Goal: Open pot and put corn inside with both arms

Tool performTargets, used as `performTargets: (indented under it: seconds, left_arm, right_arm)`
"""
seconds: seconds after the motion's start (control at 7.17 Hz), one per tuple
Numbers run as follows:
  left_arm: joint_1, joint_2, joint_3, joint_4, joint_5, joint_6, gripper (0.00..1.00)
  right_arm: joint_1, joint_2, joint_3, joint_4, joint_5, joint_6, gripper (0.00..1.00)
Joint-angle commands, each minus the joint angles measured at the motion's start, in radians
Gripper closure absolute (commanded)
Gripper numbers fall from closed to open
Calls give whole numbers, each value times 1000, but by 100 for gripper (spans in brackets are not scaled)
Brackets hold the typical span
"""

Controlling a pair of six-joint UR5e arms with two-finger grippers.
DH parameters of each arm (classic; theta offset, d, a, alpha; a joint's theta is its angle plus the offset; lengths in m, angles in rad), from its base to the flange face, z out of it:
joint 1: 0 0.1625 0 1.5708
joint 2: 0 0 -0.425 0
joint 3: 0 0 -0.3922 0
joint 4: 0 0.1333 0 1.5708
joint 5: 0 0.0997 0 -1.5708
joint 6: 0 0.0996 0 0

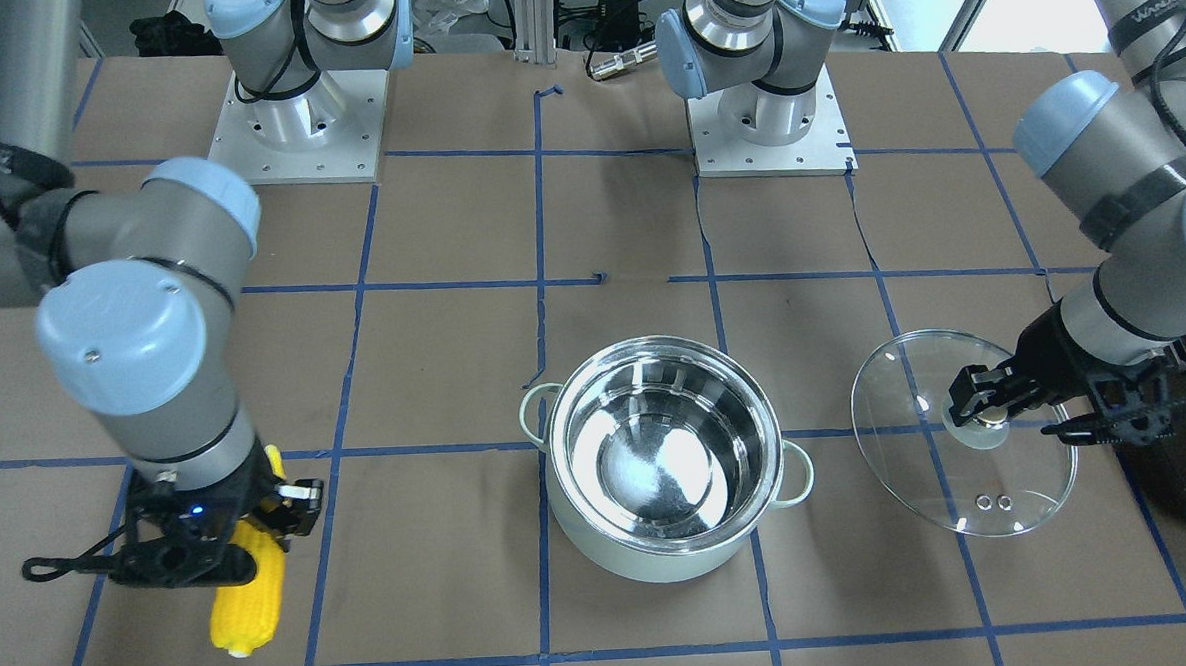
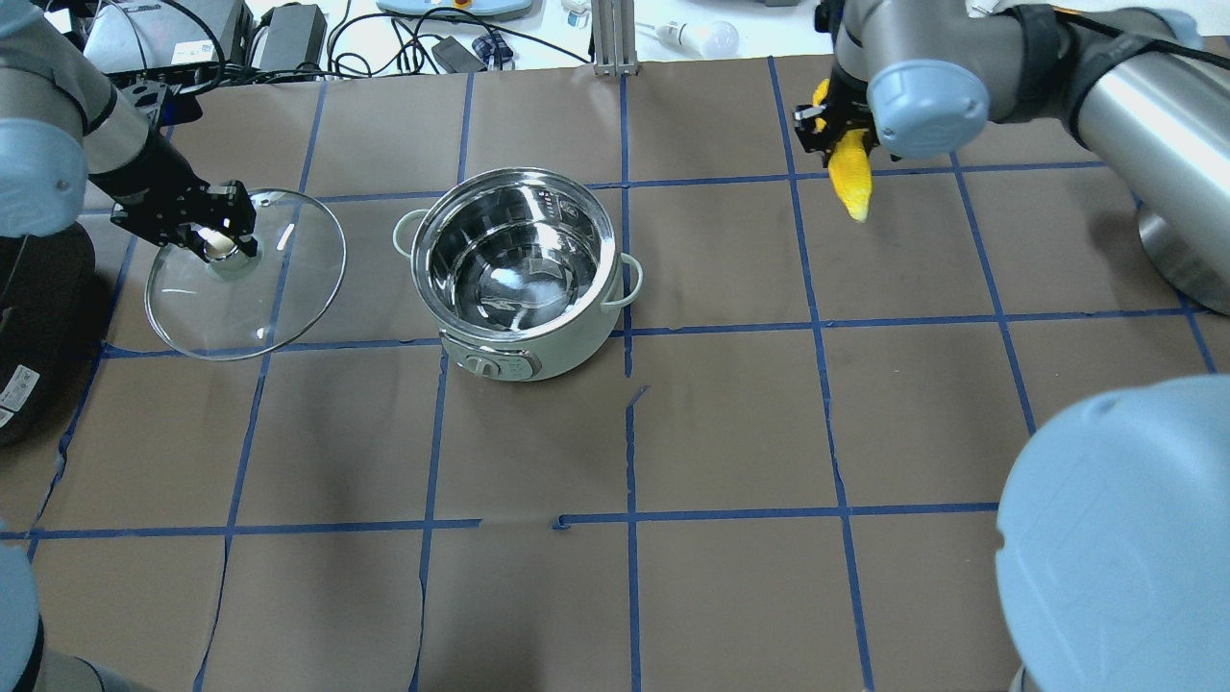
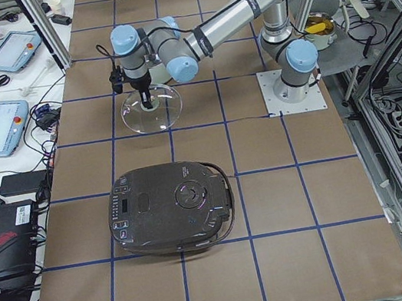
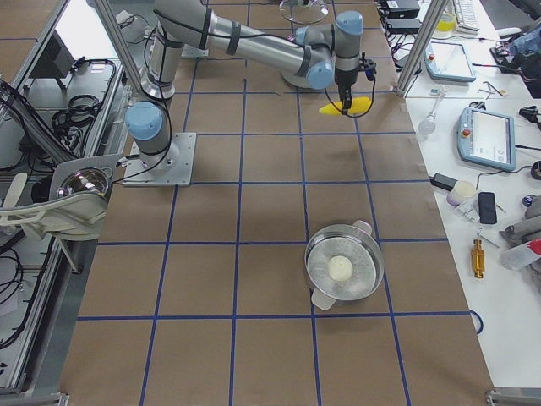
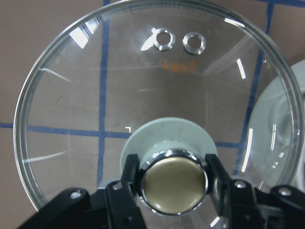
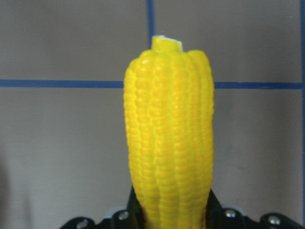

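Observation:
The mint-green pot (image 1: 663,562) stands open near the table's middle, its steel inside empty; it also shows in the overhead view (image 2: 538,351). My left gripper (image 1: 979,406) is shut on the brass knob (image 5: 174,182) of the clear glass lid (image 1: 965,482) and holds the lid about level beside the pot, on my left side (image 2: 259,288). My right gripper (image 1: 266,522) is shut on the yellow corn (image 1: 247,600), well away from the pot on my right side. The corn (image 2: 851,178) points out from the jaws and hangs above the table in the right wrist view (image 6: 169,143).
A black appliance with a dark lid (image 3: 171,208) sits at the table's left end, close to the held lid, and shows at the overhead view's edge (image 2: 29,317). Blue tape lines grid the brown table cover (image 2: 730,423).

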Motion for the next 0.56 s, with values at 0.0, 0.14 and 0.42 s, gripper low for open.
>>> performTargets:
  seconds: [0.0, 0.14, 0.42]
  left_arm:
    - [45, -12, -146, 177, -1, 53, 77]
    - [68, -27, -157, 188, -1, 89, 79]
    - [93, -35, -160, 188, -1, 108, 79]
  right_arm:
    - [206, 30, -197, 212, -6, 167, 100]
    - [278, 60, -208, 205, -3, 230, 100]
    - [393, 131, -274, 203, 0, 371, 100]
